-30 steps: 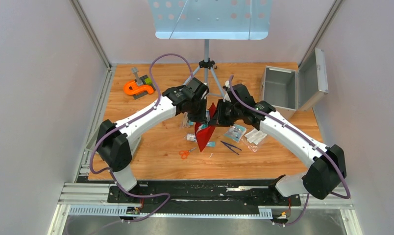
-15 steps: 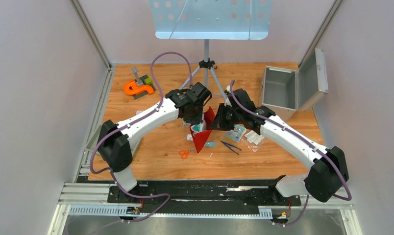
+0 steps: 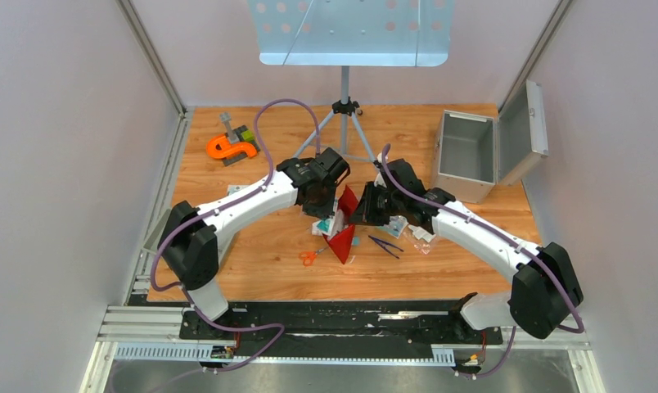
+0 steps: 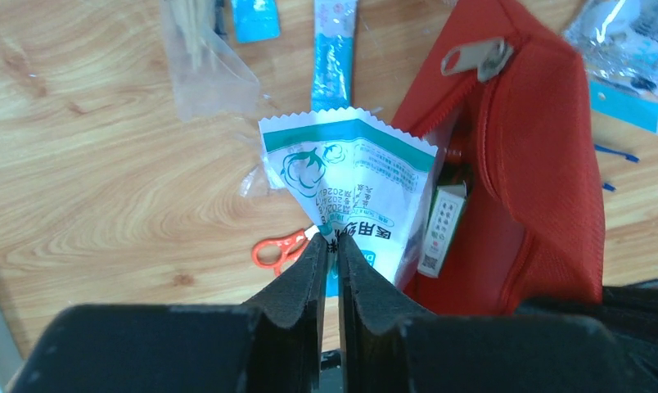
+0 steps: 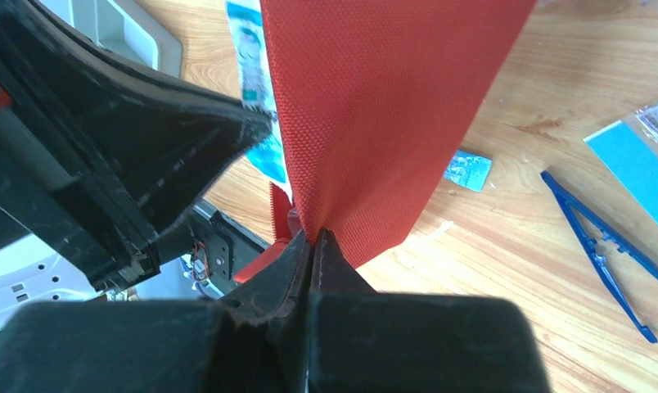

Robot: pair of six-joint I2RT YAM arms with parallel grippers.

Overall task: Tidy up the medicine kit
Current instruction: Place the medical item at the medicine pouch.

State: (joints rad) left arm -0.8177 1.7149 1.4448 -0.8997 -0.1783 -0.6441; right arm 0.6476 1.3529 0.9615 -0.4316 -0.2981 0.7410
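Observation:
A red fabric pouch (image 3: 343,233) hangs open at the table's middle. My right gripper (image 5: 313,237) is shut on the pouch's edge (image 5: 375,123) and holds it up. My left gripper (image 4: 331,244) is shut on a white and green cotton packet (image 4: 354,176), right beside the pouch's mouth (image 4: 506,205). A small white box (image 4: 442,223) sits inside the pouch. In the top view the left gripper (image 3: 332,214) and the right gripper (image 3: 360,213) are close together over the pouch.
Orange scissors (image 3: 308,257), blue tweezers (image 3: 387,244), a blue sachet (image 4: 332,49), a clear bag (image 4: 196,41) and more packets (image 3: 422,232) lie around the pouch. An open grey metal box (image 3: 471,155) stands back right. A tripod stand (image 3: 344,106) and an orange clamp (image 3: 229,147) are behind.
Both grippers have moved nearer and lower with the pouch. The left gripper has brought the cotton packet down to the pouch's mouth.

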